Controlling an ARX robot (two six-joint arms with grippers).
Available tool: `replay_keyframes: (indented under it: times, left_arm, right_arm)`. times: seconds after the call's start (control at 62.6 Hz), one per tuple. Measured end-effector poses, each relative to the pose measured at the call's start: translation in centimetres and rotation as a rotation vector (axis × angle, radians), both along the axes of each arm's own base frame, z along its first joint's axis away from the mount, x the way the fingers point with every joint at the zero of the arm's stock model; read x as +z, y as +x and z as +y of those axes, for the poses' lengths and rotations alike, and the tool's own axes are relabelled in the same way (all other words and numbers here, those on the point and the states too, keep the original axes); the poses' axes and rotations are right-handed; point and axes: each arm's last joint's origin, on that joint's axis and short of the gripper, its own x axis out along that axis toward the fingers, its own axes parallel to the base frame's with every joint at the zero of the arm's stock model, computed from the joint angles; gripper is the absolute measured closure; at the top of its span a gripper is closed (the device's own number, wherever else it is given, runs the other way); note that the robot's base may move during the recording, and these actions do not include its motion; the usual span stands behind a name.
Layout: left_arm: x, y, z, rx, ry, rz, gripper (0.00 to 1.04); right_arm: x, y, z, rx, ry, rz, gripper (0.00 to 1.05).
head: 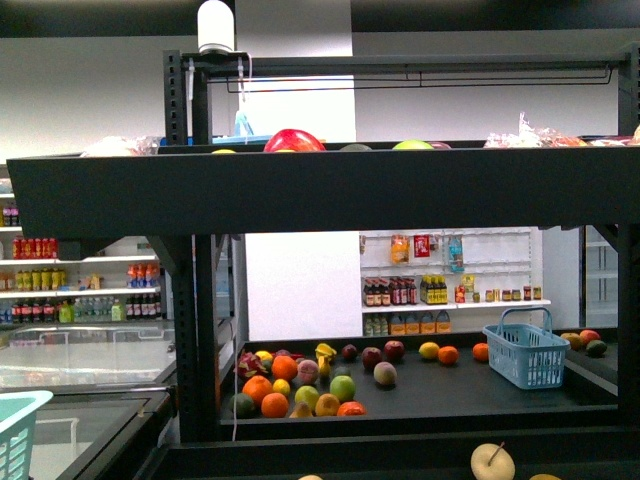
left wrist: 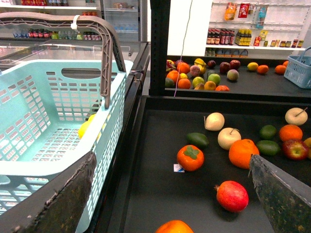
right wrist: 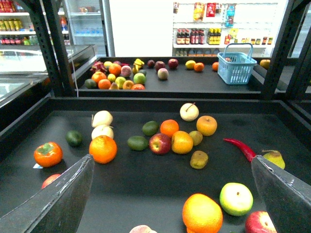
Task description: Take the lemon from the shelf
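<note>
The shelf [head: 300, 190] is a black rack of wide dark trays. Its lower tray [right wrist: 141, 184] holds several loose fruits. In the left wrist view a yellow, lemon-like fruit [left wrist: 84, 128] lies inside a teal basket [left wrist: 43, 116] beside the tray. Another small yellow, lemon-like fruit [right wrist: 190, 63] sits on the far tray [head: 450, 390], also seen in the front view [head: 429, 350]. My left gripper [left wrist: 171, 158] is open above a persimmon [left wrist: 190, 158] and a pomegranate [left wrist: 232, 195]. Over the tray's front my right gripper [right wrist: 172, 159] hangs open and empty.
A blue basket [head: 525, 352] stands on the far tray at the right. Oranges [right wrist: 102, 148], apples [right wrist: 160, 143], avocados [right wrist: 137, 142] and a red chilli [right wrist: 240, 146] lie scattered on the near tray. Upright posts [head: 200, 330] flank the trays. White wall shelves of bottles [head: 440, 290] are behind.
</note>
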Motion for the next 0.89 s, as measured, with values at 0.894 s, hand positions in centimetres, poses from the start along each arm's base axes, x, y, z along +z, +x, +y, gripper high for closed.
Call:
replay_keyframes:
  times: [0.894]
  left_arm:
    - [0.0, 0.0, 0.0, 0.0, 0.0, 0.0, 0.08]
  right_arm:
    - [0.0, 0.0, 0.0, 0.0, 0.0, 0.0, 0.07]
